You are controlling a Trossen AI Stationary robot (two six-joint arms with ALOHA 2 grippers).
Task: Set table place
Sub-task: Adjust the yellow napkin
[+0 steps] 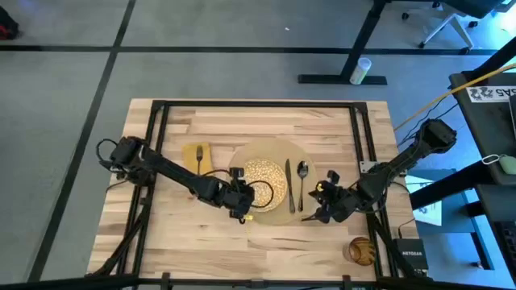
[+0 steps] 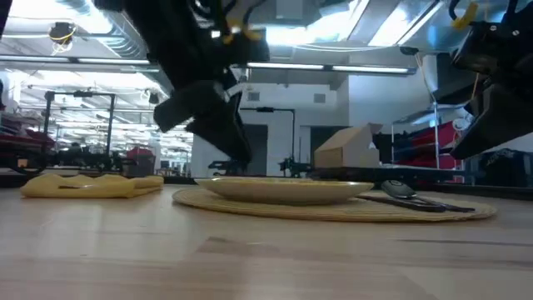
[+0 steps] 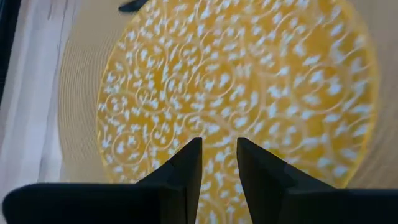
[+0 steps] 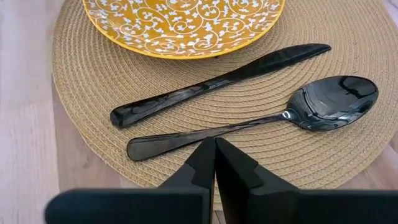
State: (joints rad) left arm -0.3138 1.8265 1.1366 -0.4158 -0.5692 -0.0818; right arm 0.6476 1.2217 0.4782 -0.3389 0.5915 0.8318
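So the place setting looks nearly done: the round woven placemat (image 1: 270,173) sits mid-desk (image 1: 242,242), with the patterned yellow plate (image 1: 264,179) on it and a dark knife (image 1: 289,185) and spoon (image 1: 302,179) laid side by side on the mat's right part, long axes running front to back. A fork (image 1: 198,157) is seen on the mustard napkin (image 1: 196,157), just left of the mat. The left pincer (image 1: 240,203) is held low over the plate's near-left edge, slightly parted, nothing gripped. The right pincer (image 1: 321,208) is parked just off the mat's right-front edge, closed and empty, nearest the spoon handle.
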